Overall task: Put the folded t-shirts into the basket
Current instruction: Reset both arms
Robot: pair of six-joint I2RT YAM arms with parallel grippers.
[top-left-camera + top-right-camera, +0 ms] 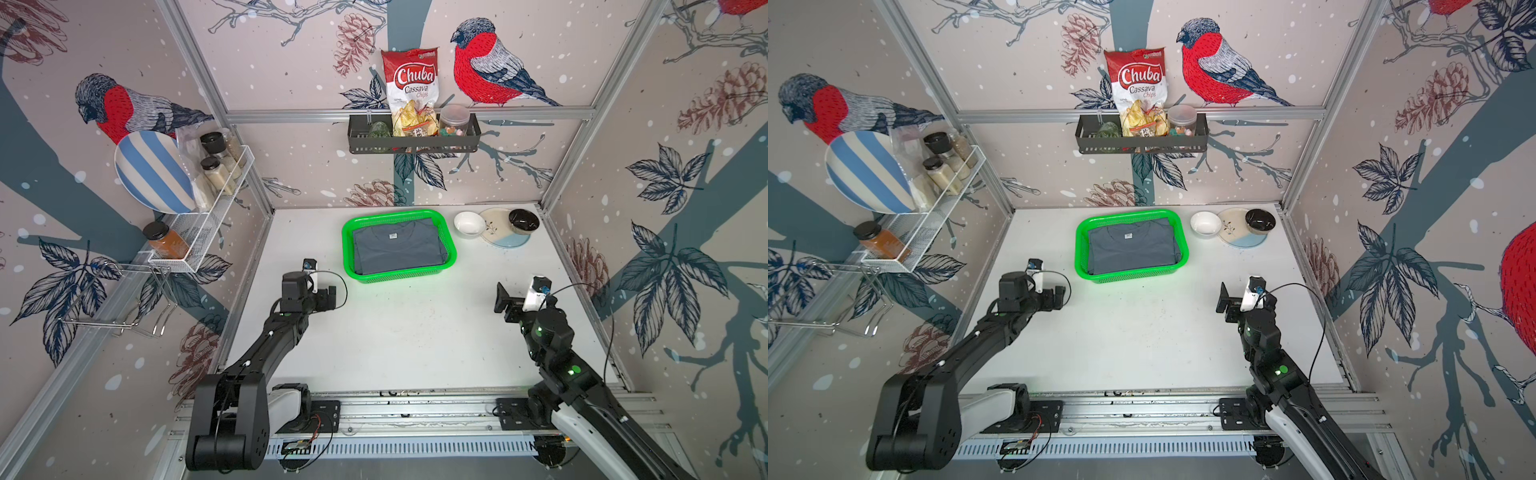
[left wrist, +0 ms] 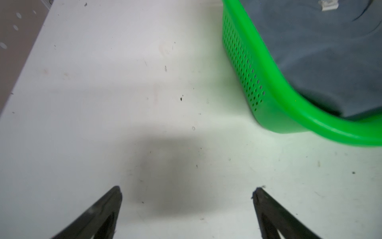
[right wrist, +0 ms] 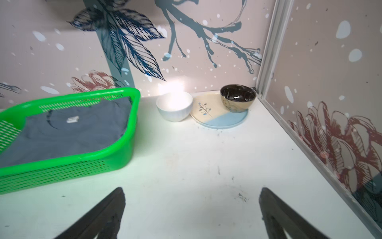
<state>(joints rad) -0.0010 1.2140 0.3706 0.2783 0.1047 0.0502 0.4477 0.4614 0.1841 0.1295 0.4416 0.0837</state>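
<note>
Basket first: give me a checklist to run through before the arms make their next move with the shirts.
1. The grey-blue t-shirt lies flat inside the basket: ok.
2. The black and orange t-shirts are in the basket too: cannot tell; neither is visible, and they may be hidden beneath the grey-blue one.
3. The left gripper is open and empty: ok.
4. The right gripper is open and empty: ok.
5. Both grippers are apart from the basket, over bare table: ok.

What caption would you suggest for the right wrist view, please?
Right gripper, jaws open, faces green basket containing folded grey-blue t-shirt.
</note>
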